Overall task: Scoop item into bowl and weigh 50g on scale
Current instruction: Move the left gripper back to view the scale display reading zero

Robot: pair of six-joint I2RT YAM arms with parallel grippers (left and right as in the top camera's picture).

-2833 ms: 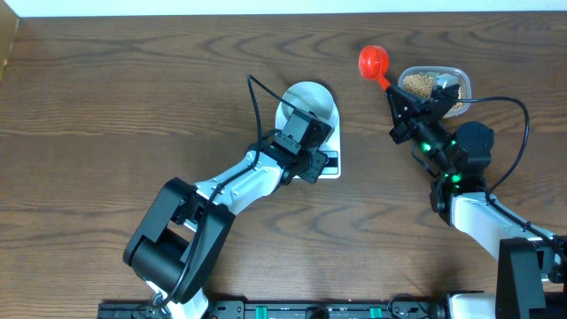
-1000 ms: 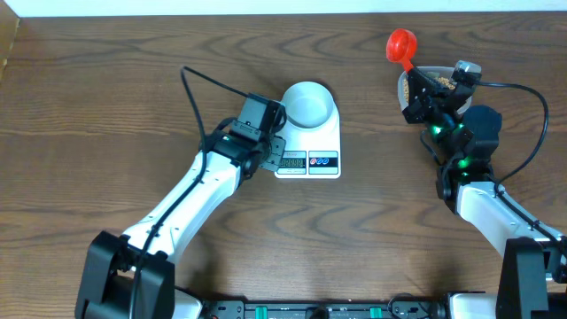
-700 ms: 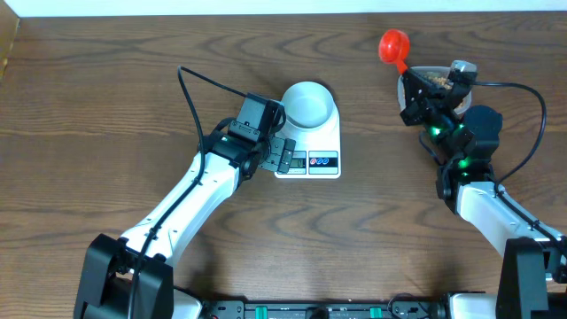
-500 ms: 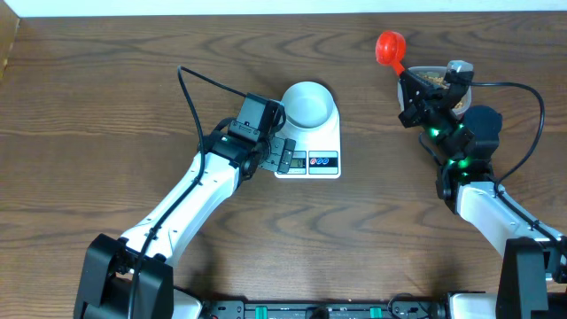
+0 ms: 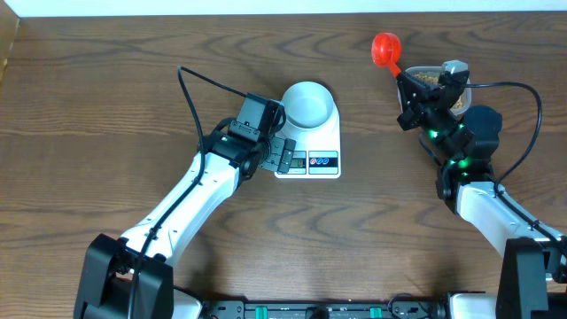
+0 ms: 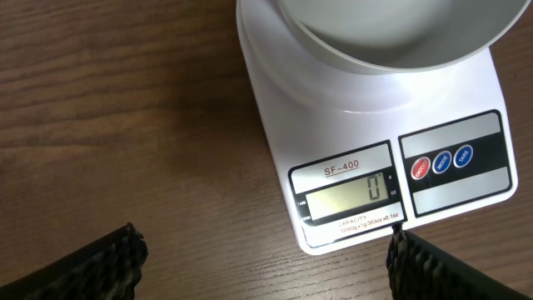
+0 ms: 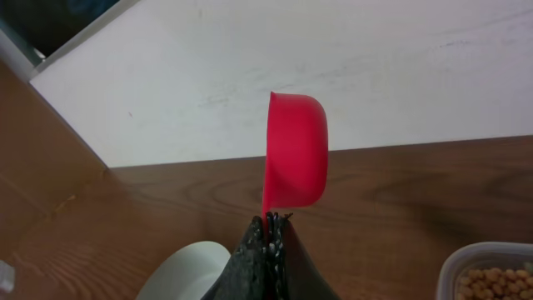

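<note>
Left tool (image 6: 265, 271) spread wide at the front edge of the scale (image 6: 275, 125); right tool (image 7: 268, 243) clamped on the handle of a red scoop (image 7: 296, 150).
Between the left tool's open fingers (image 6: 92, 265) lie bare bench (image 6: 125, 125) and the scale's near edge. Its display (image 6: 346, 197) reads 0 just ahead, with coloured round buttons (image 6: 441, 160) to the right of it. Farther ahead, the bowl (image 6: 391, 37) sits on the scale's back half, its inside plain white. The right tool's fingertips meet on the scoop's thin handle, and the cup stands on edge just beyond them, in the air over the bench. The beans (image 7: 493, 279) lie in a clear tub (image 7: 452, 265) low to that tool's right. The bowl shows pale low to its left, well apart from the tub.
</note>
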